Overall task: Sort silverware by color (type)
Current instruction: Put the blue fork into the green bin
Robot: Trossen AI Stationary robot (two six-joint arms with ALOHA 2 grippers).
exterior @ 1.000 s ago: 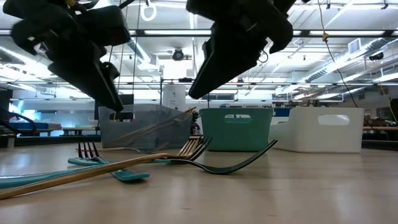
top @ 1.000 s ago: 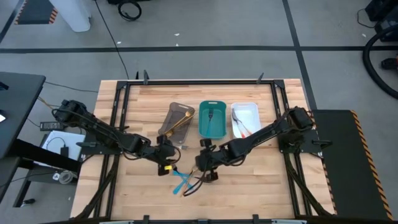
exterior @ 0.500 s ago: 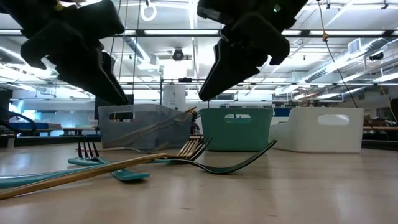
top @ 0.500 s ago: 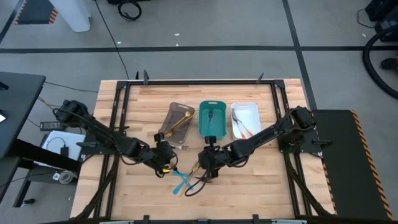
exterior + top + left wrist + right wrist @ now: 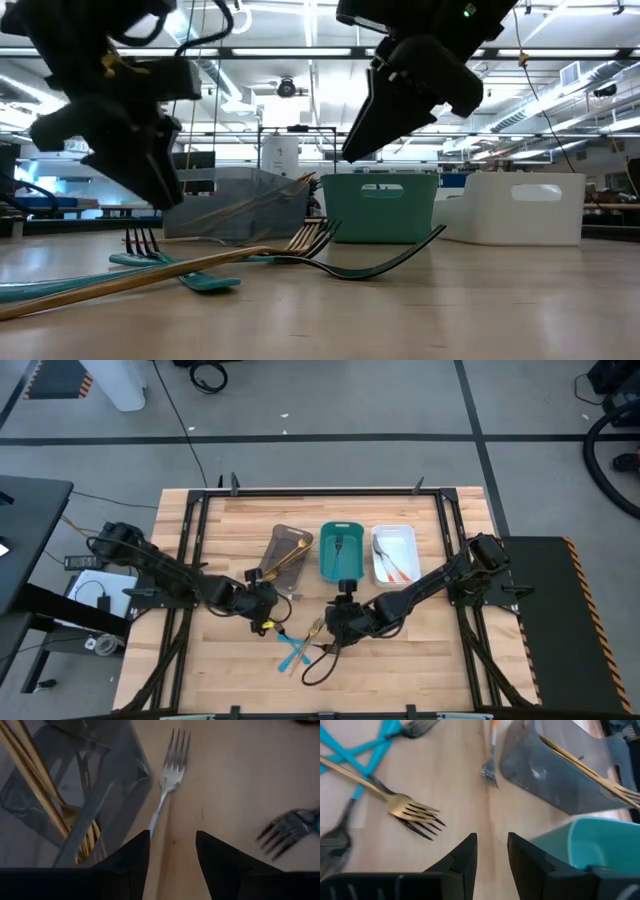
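Loose silverware lies on the wooden table near its front: a gold fork (image 5: 407, 807), blue-handled pieces (image 5: 292, 650) crossed over each other, a dark fork (image 5: 385, 262), and a silver fork (image 5: 170, 772) flat beside the grey-brown tray (image 5: 283, 555). Gold pieces (image 5: 30, 775) lean inside that tray. My left gripper (image 5: 172, 840) hovers open just above the table, with the silver fork's handle ahead of its fingers. My right gripper (image 5: 492, 842) is open above the bare wood, right of the gold fork.
A teal tray (image 5: 341, 550) and a white tray (image 5: 393, 553) stand in a row to the right of the grey-brown one; the teal one has one fork in it, the white one a couple of pieces. A dark cable (image 5: 315, 665) loops from my right arm's wrist above the table. Bare wood lies to the far left and right.
My left gripper has sunk toward the table beside the grey-brown tray and tipped more steeply down. My right gripper has shifted a little toward the table's right edge and turned at the wrist. The silverware has not moved.
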